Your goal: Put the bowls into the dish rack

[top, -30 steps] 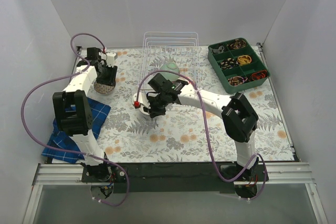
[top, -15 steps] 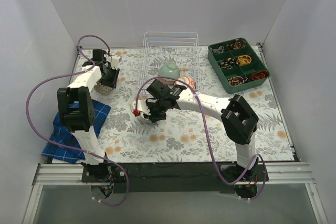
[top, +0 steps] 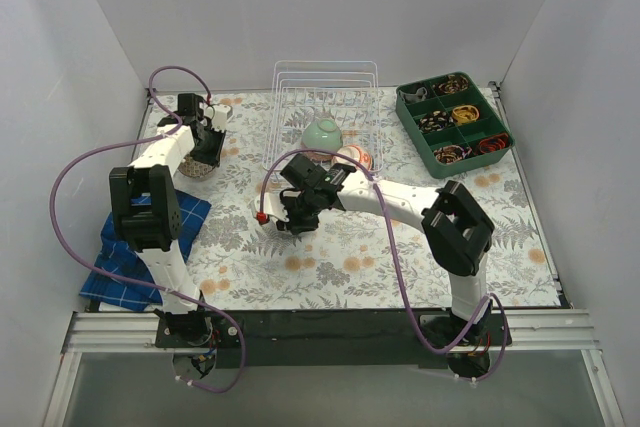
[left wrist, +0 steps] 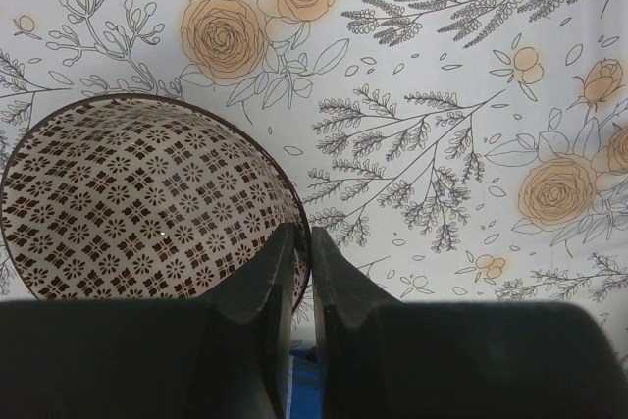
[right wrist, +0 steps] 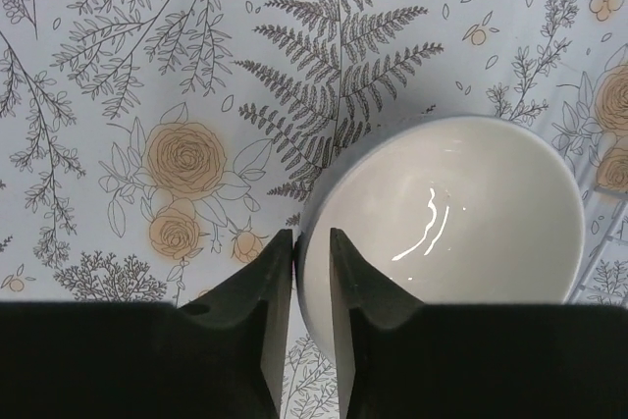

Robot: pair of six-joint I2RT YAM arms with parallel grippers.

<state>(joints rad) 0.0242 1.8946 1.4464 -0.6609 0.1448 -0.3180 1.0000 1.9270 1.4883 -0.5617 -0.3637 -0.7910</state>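
The left jaws pinch a bowl rim and the right jaws open around another on the floral tabletop point(top: 330, 267); two bowls sit in the dish rack point(top: 300, 82).

From above, the white bowl point(right wrist: 451, 213) is almost wholly hidden under the right arm point(top: 390, 192). The brown-and-white patterned bowl point(left wrist: 147, 203) shows only partly beneath the left arm point(top: 160, 152), and I cannot tell whether either bowl is lifted. The left jaws clamp that bowl's near rim and the right jaws are opening around the white bowl's rim, one finger inside, one outside. The mint green bowl point(top: 322, 132) and the orange-red patterned bowl point(top: 355, 157) sit at the rack's near end, with bare wire behind them. The left arm reaches to the far-left corner near the wall. The right arm stretches leftward just in front of the rack.
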